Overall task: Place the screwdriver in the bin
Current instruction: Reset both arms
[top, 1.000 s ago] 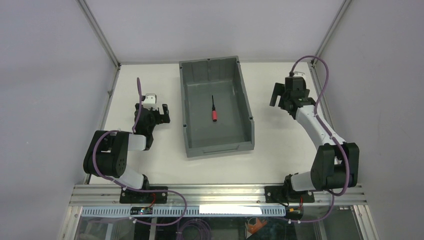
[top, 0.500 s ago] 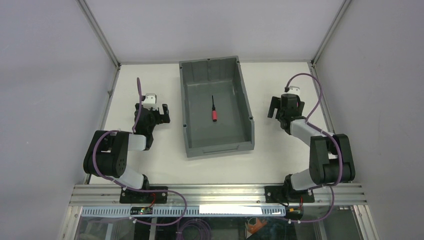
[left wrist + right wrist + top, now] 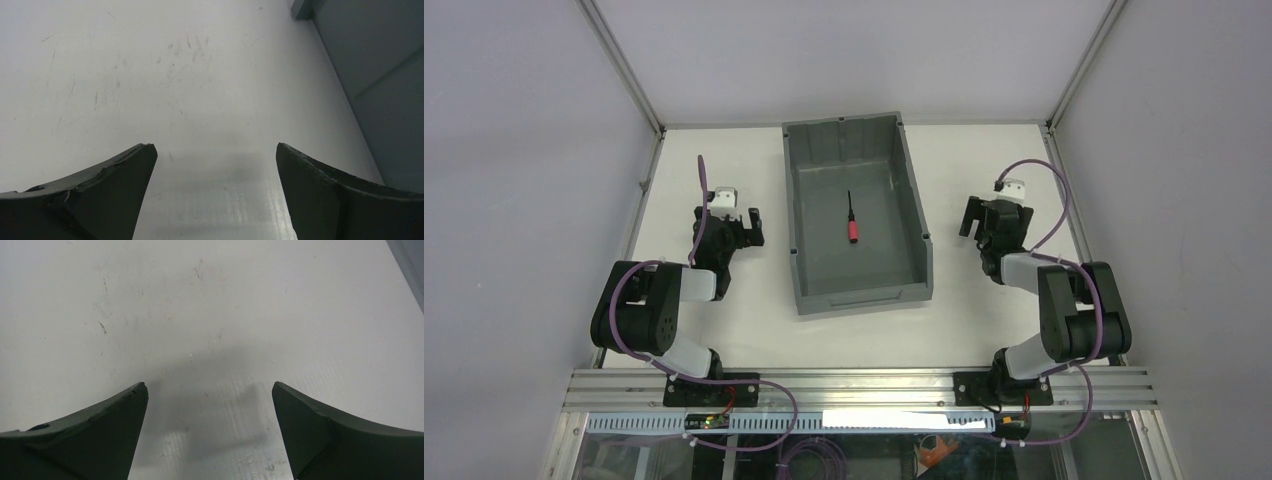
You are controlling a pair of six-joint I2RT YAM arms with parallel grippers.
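Observation:
The screwdriver (image 3: 851, 222), with a red handle and thin black shaft, lies on the floor of the dark grey bin (image 3: 914, 200) at the table's middle. My left gripper (image 3: 729, 222) is open and empty, low over the table to the left of the bin; its wrist view (image 3: 214, 150) shows only bare table between the fingers and the bin's outer wall (image 3: 380, 70) at the right. My right gripper (image 3: 989, 215) is open and empty, low over the table to the right of the bin; its wrist view (image 3: 210, 387) shows bare table.
The white table (image 3: 724, 320) is fenced by grey walls and metal posts at the back corners (image 3: 659, 130). Purple cables loop off both arms. A metal rail (image 3: 854, 385) runs along the near edge.
My right arm has folded back and lowered, bringing its gripper down and nearer its base beside the bin. The left arm and the screwdriver have not moved.

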